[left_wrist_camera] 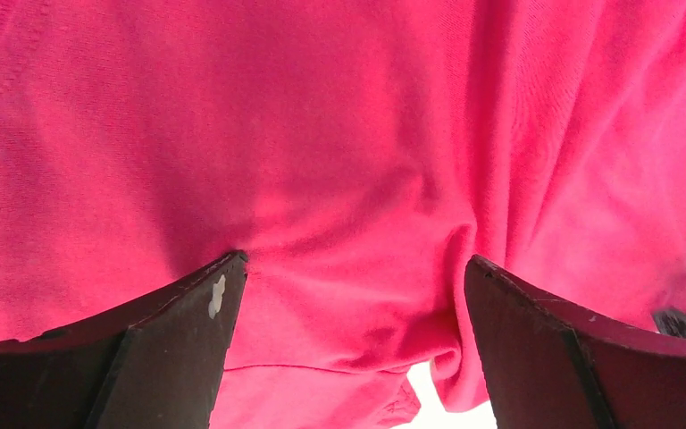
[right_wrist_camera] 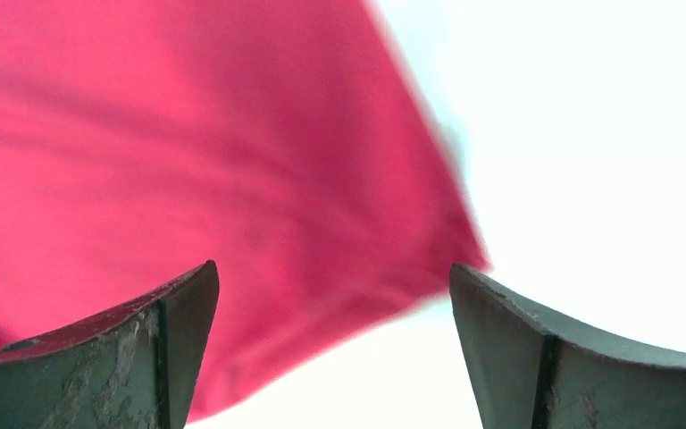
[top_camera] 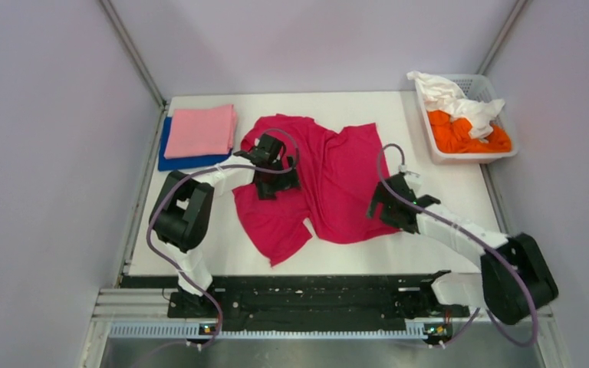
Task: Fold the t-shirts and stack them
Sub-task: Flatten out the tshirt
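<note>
Top external view: the magenta-red t-shirt [top_camera: 337, 172] is seen lying crumpled at the centre of the frame. The left gripper [top_camera: 274, 178] and right gripper [top_camera: 389, 205] are spread wide, with nothing gripped. The cloth is judged soft, light and limp, best pinched at a hem or corner.

The left arm [top_camera: 188, 211] and right arm [top_camera: 518, 276] pair bulky black joint housings with white links; a mauve-grey cable [top_camera: 150, 230] loops along each. The left gripper [left_wrist_camera: 355, 257] has dark wedge fingers [left_wrist_camera: 170, 349], one bearing a white chip [left_wrist_camera: 217, 295]; those of the right gripper [right_wrist_camera: 332, 265] look greyer and scuffed, possibly worn.
</note>
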Motion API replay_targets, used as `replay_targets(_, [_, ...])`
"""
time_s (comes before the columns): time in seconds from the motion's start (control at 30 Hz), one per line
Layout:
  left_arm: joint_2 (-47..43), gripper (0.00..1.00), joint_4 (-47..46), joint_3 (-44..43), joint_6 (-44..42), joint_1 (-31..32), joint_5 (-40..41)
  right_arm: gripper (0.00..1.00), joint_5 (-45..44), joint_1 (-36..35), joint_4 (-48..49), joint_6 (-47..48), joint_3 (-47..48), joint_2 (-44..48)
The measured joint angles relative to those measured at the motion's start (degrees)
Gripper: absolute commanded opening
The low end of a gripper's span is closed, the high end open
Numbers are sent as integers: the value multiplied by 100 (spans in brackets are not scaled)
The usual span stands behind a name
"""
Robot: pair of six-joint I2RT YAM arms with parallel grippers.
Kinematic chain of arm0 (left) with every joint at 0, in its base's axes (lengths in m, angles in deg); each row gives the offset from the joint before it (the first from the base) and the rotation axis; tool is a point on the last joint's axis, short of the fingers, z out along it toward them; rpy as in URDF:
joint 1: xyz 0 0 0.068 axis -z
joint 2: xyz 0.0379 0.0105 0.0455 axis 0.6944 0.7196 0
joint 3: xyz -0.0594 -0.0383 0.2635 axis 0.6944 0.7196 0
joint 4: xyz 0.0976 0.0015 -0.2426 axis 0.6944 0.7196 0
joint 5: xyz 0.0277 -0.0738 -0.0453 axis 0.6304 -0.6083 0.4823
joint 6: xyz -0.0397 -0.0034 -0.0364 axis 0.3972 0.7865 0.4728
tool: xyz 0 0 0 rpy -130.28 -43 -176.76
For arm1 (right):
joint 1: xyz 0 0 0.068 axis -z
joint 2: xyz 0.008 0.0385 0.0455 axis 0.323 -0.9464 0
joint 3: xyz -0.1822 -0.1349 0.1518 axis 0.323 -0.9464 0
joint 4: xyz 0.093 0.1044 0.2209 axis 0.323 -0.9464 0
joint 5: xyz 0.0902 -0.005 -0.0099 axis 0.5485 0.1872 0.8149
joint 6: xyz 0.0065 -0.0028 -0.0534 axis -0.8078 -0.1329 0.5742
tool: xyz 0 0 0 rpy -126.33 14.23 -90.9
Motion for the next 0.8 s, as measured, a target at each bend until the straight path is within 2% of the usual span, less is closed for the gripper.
replay_targets(0.2, [-2, 98, 7, 4, 50, -166, 24, 99, -778, 319, -2024, -1137, -647, 2702])
replay_targets(0.3, [-2, 98, 24, -2, 42, -214, 52, 99, -804, 358, -2271, -1340, -682, 3845])
replay_targets(0.37, [-2, 98, 61, -26, 7, -227, 81, 97, -734, 363, -2111, -1233, -699, 4083])
replay_targets(0.53, [83, 98, 249, -177, -94, -271, 199, 92, -321, 363, -1506, -638, -695, 3582])
replay_targets(0.67, [361, 98, 415, -564, -216, -420, 236, 91, 55, 367, -1093, -227, -568, 2452])
replay_targets(0.8, [946, 98, 695, -1434, -389, -728, 247, 88, 391, 387, -614, 42, -262, 1259])
